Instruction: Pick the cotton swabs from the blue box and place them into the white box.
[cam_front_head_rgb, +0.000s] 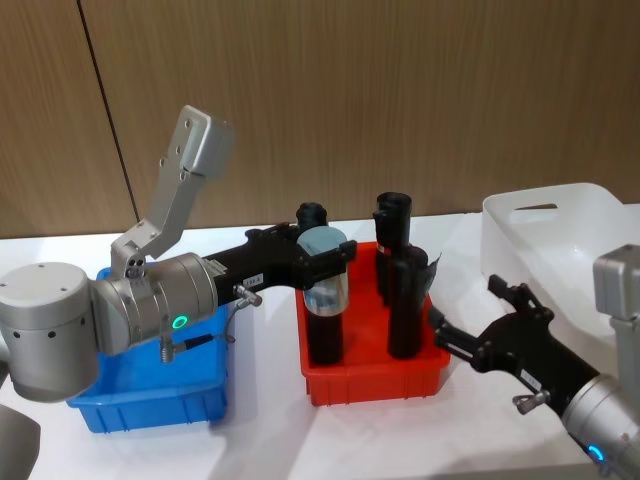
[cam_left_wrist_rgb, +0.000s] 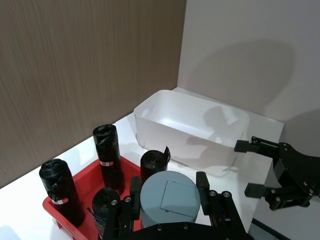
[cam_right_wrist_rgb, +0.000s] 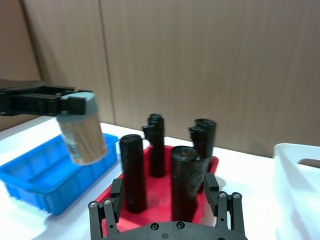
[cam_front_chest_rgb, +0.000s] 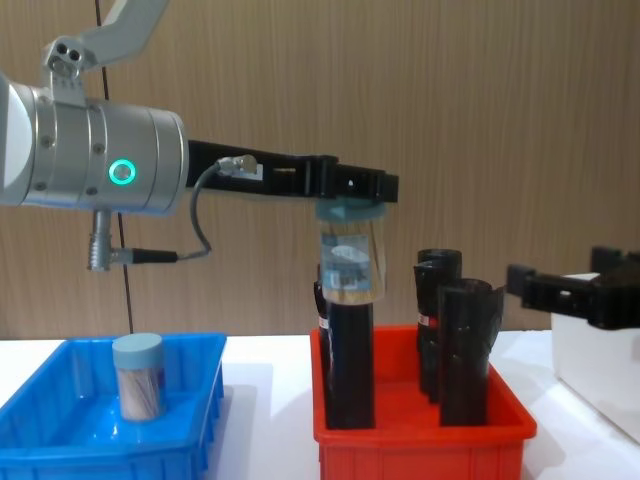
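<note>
above the left side of the red bin (cam_front_head_rgb: 375, 382), my left gripper (cam_front_head_rgb: 322, 245) hangs with its fingers (cam_left_wrist_rgb: 202, 182) clamped on the pale blue lid of a cotton swab jar (cam_front_chest_rgb: 350, 258). the jar hangs lid up, clear of the surface (cam_front_head_rgb: 270, 435), close to the top of the near-left one of the black rolls (cam_front_head_rgb: 405, 300) standing in that bin. whether it touches the roll i cannot tell. to the left sits the blue box (cam_front_chest_rgb: 60, 430), with a second jar (cam_front_chest_rgb: 137, 375) standing upright inside it. my right gripper (cam_front_head_rgb: 470, 305) hovers just right of the red bin, its fingers (cam_left_wrist_rgb: 243, 146) spread wide with nothing between them. far right on the surface lies the white box (cam_front_head_rgb: 540, 235).
</note>
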